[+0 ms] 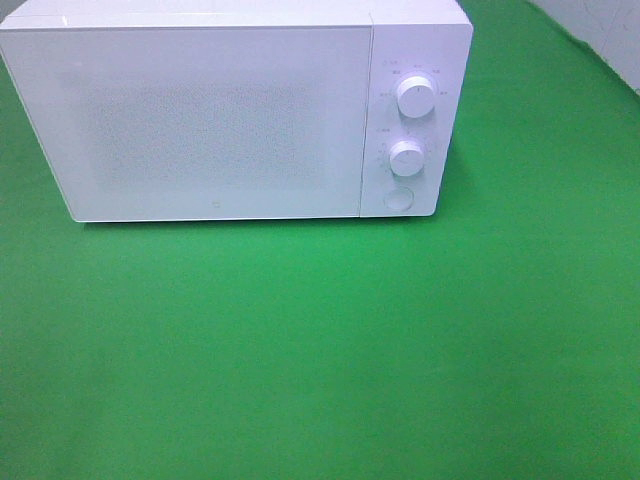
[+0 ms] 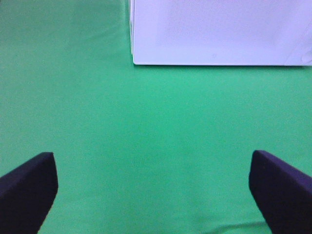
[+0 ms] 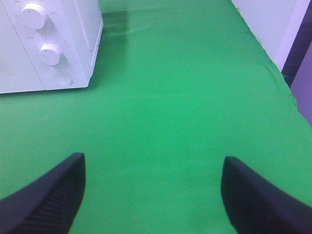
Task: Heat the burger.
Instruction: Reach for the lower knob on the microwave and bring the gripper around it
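The burger is out of view in every frame. A white microwave (image 1: 215, 120) stands at the back of the green cloth with its door shut; its two dials (image 1: 415, 97) and a round button (image 1: 399, 197) sit on its right panel. My left gripper (image 2: 153, 195) hangs open over bare green cloth, short of the microwave's (image 2: 219, 31) front lower corner. Over cloth in front of the microwave (image 3: 44, 44), my right gripper (image 3: 153, 195) is open too, nothing between its fingers. Neither arm shows in the exterior high view.
Green cloth (image 1: 320, 340) covers the table in front of the microwave. The table's right edge (image 3: 273, 68) runs along a pale wall in the right wrist view.
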